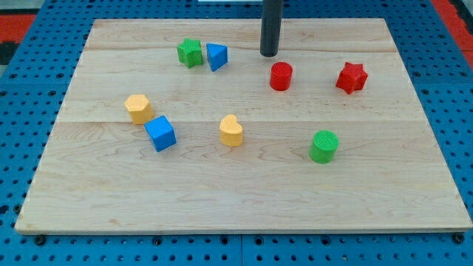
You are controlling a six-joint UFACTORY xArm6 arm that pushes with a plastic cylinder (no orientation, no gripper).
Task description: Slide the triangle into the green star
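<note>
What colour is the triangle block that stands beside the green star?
Blue. The triangle shows clearly in the camera view, right of the green star.

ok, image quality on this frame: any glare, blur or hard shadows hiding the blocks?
Camera view: even, diffuse light, no glare on the wooden board; shadows are soft and short. My tip is sharp, to the view's right of the blue triangle, which sits close beside the green star. All blocks are in focus; the rod's top is cropped.
</note>
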